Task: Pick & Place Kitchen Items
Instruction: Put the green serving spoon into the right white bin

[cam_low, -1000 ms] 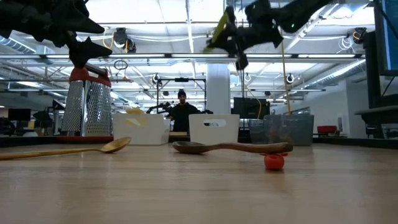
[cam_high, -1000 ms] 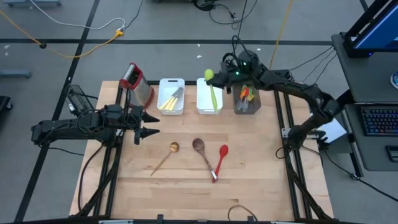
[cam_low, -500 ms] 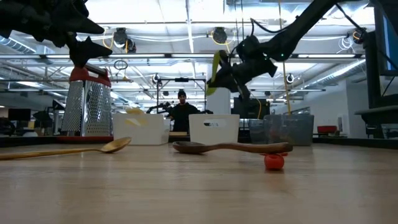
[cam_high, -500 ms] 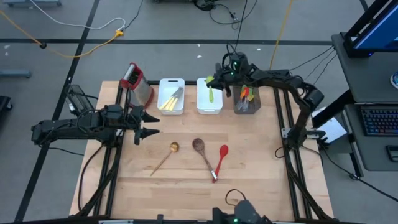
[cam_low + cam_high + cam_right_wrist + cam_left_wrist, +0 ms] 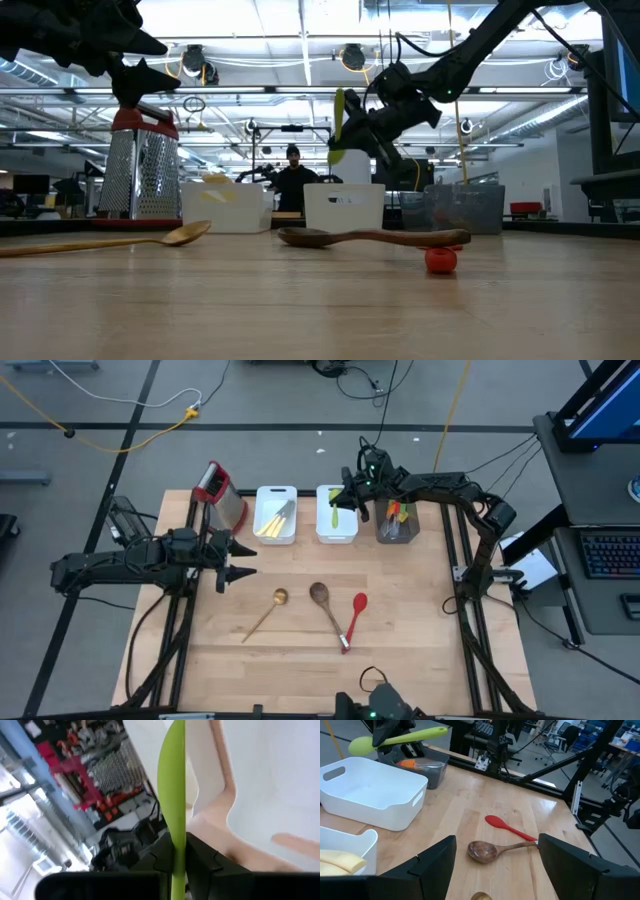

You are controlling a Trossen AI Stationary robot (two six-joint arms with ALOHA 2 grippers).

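Note:
My right gripper [image 5: 348,496] is shut on a lime-green spoon [image 5: 335,495] above the middle white bin [image 5: 337,532]; the low view shows the spoon [image 5: 340,122] well above that bin's rim. My left gripper [image 5: 240,561] hovers open over the table's left part, its fingers wide apart in the left wrist view [image 5: 495,865]. A light wooden spoon [image 5: 264,613], a dark wooden spoon [image 5: 325,601] and a red spoon [image 5: 353,618] lie flat on the table. The left white bin [image 5: 275,516] holds pale-handled knives. The grey bin [image 5: 397,521] holds orange, red and green spatulas. My right gripper pinches the lime-green spoon's handle [image 5: 173,827] between its two fingers [image 5: 161,854], which lie across it. It reaches in from the table's right side. The spoon is lifted clear and tilted over the middle white bin, its bowl [image 5: 361,745] right beside the fingers.
A steel box grater with a red handle [image 5: 222,494] stands at the far left, beside the left bin. The three bins line the table's far edge. A person [image 5: 292,180] stands in the room beyond the table. Bare wood lies along the near edge [image 5: 320,675].
My right gripper has moved down, carrying the lime-green spoon from high over the middle white bin to lower above it. The spoon has tipped steeper. My left arm has kept still.

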